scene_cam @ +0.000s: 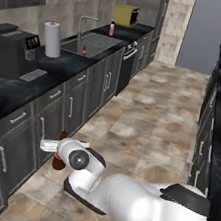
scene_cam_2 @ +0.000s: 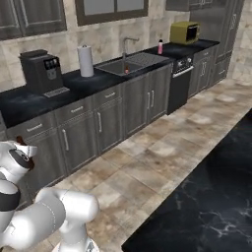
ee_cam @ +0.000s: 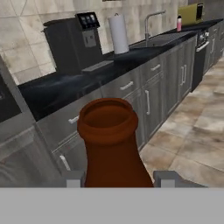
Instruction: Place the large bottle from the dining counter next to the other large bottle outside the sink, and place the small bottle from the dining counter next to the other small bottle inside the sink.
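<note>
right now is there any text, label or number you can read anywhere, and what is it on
None can be read.
coffee machine: its small display shows light marks, too blurred to read.
pink bottle: any label is too small to make out.
brown bottle between the pincer tips: no lettering shows.

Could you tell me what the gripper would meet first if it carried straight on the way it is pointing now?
Judging by the hand view, the gripper, shut on the dark brown bottle, points at the grey cabinet fronts below the black counter; depth is unclear.
</note>
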